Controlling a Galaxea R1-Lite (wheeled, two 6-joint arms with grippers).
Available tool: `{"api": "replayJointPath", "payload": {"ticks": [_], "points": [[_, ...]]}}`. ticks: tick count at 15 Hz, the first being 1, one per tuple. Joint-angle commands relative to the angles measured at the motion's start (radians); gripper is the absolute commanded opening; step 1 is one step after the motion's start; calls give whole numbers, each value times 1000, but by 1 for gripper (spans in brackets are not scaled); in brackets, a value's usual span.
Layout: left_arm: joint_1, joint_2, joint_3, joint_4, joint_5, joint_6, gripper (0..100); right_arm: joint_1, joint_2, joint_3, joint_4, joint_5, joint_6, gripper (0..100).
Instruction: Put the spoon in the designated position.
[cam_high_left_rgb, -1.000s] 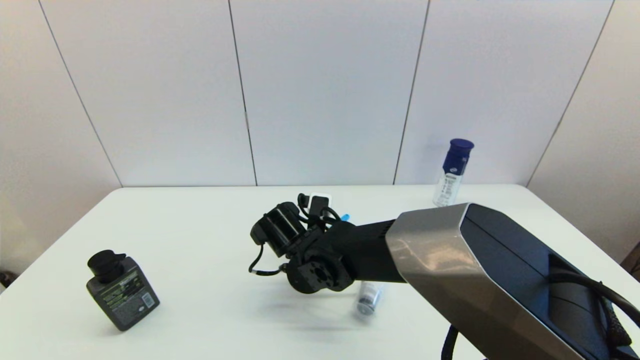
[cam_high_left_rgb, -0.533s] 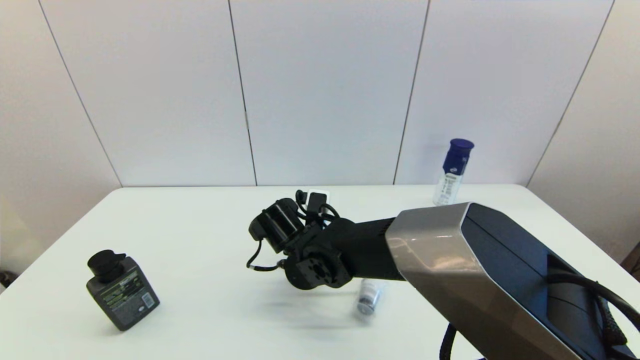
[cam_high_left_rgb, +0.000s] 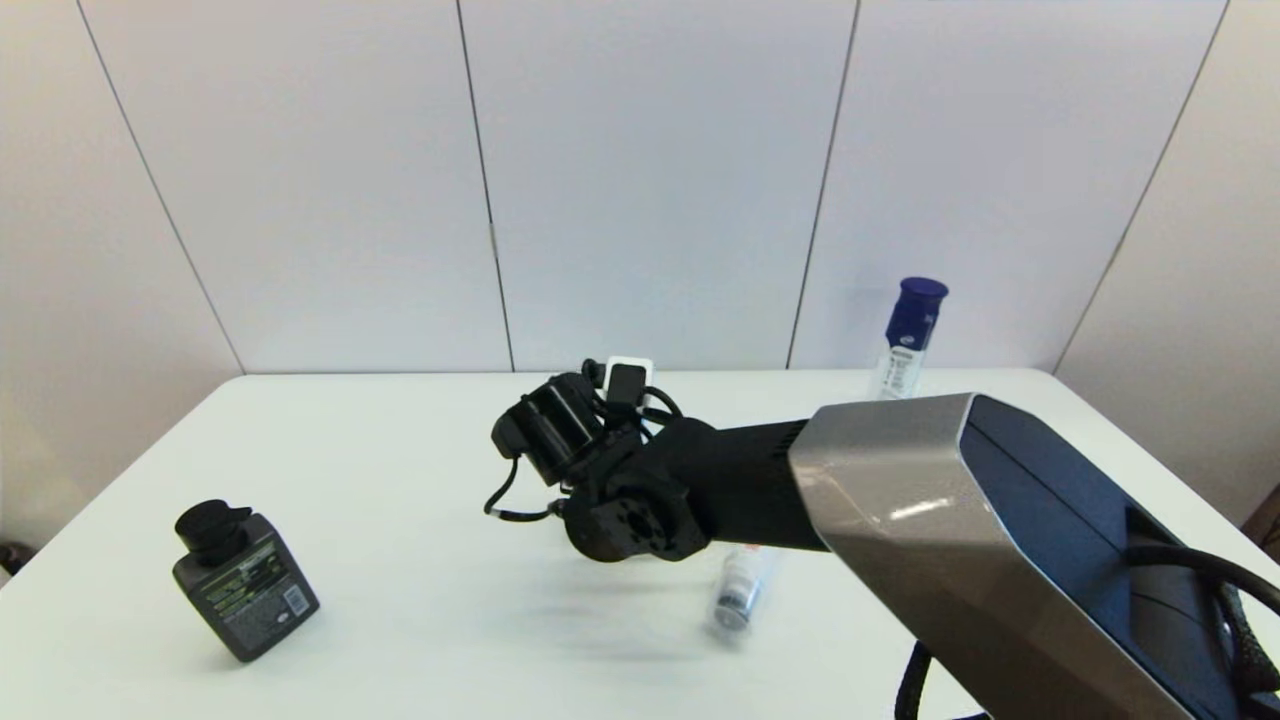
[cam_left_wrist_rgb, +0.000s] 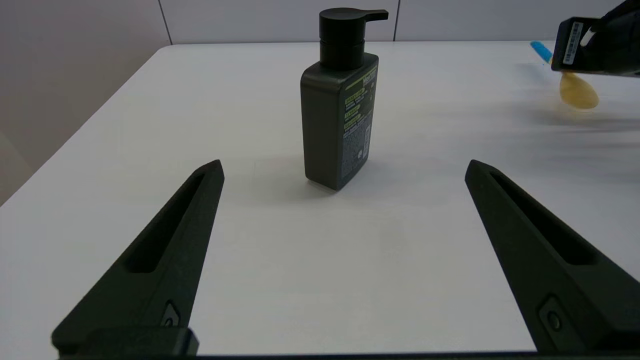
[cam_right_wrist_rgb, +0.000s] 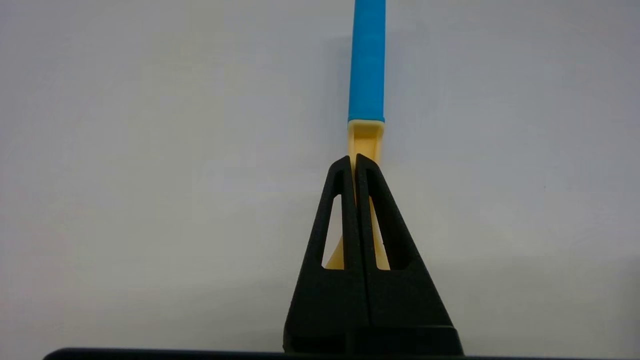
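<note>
Spoon (cam_right_wrist_rgb: 366, 75) clamped at its pale yellow neck between the pressed-together fingers of the right gripper (cam_right_wrist_rgb: 355, 161), blue handle pointing away toward the upper middle of the right wrist view, over plain white table (cam_high_left_rgb: 400, 480). In the left wrist view the spoon's yellow bowl hangs at the upper right, under the right arm's wrist and above the tabletop. In the head view the right arm reaches from lower right to the centre of the frame and hides the spoon. A dark pump bottle (cam_high_left_rgb: 243, 583) stands at the lower left, a small clear bottle (cam_high_left_rgb: 738, 588) lies on its side just below the arm, and a tall bottle with a blue cap (cam_high_left_rgb: 905, 338) stands at the upper right by the wall. The left gripper (cam_left_wrist_rgb: 345, 167) sits low near the pump bottle, its fingers wide apart and holding nothing. Compared with a second ago, the right wrist is higher in the frame and slightly further left, and the blue tip that showed beside it is now covered.
</note>
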Motion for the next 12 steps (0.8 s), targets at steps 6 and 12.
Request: {"api": "replayJointPath", "payload": {"ticks": [6,12], "points": [[0,1,0,-1,1,1,100,-36,-195,-4,38,-8,-172,0],[0,1,0,-1,0,1,100,-129,-426,-5,107,-8,-367,0]]}}
